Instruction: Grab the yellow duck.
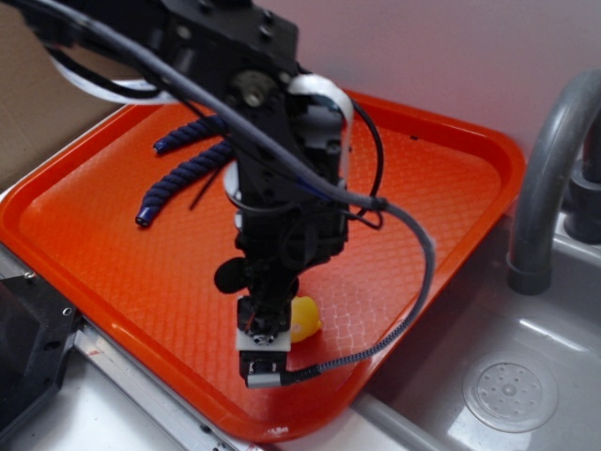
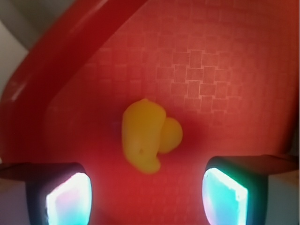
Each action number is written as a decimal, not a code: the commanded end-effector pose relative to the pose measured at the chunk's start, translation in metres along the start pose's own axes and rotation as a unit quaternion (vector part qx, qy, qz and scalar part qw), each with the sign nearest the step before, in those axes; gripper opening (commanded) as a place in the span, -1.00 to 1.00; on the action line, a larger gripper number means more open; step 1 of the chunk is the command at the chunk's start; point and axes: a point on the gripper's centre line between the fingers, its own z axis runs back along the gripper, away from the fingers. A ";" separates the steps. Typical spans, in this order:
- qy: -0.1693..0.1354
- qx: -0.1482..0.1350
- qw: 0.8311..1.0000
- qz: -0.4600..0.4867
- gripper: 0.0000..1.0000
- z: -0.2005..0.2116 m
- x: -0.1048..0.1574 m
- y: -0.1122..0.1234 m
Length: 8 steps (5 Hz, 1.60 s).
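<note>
Exterior view shows a large orange tray [image 1: 113, 225] with a textured floor filling most of the scene, its far corner at about two o'clock beside a grey sink [image 1: 512, 376] and a curved grey faucet [image 1: 545, 178] at three o'clock. Above the tray's middle hangs the black robot arm [image 1: 272, 141], wrapped in cables, pointing straight down toward the tray's near edge at six o'clock. Behind it, at about ten o'clock, lies a twisted dark blue rope [image 1: 183, 169]. At the arm's lower end is the gripper [image 1: 268, 324], and peeking out just to its right is the yellow duck [image 1: 304, 319], a small glossy blob resting on the tray floor. From the wrist view the duck [image 2: 147, 136] sits near the centre, lying on its side it seems, with the two fingers [image 2: 68, 197] spread wide at seven and five o'clock, nothing held between them. Judging from this, the duck lies slightly ahead of the fingertips, so the gripper should nudge forward toward twelve o'clock, then descend until the pads flank the body before closing gently, since the smooth rounded rubber could squirt out
</note>
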 end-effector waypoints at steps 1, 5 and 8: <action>-0.006 0.001 1.000 -0.007 1.00 -0.006 0.012 -0.006; 0.001 0.007 1.000 0.005 -1.00 -0.017 0.016 -0.003; -0.029 -0.023 0.954 0.297 -1.00 0.067 -0.073 0.079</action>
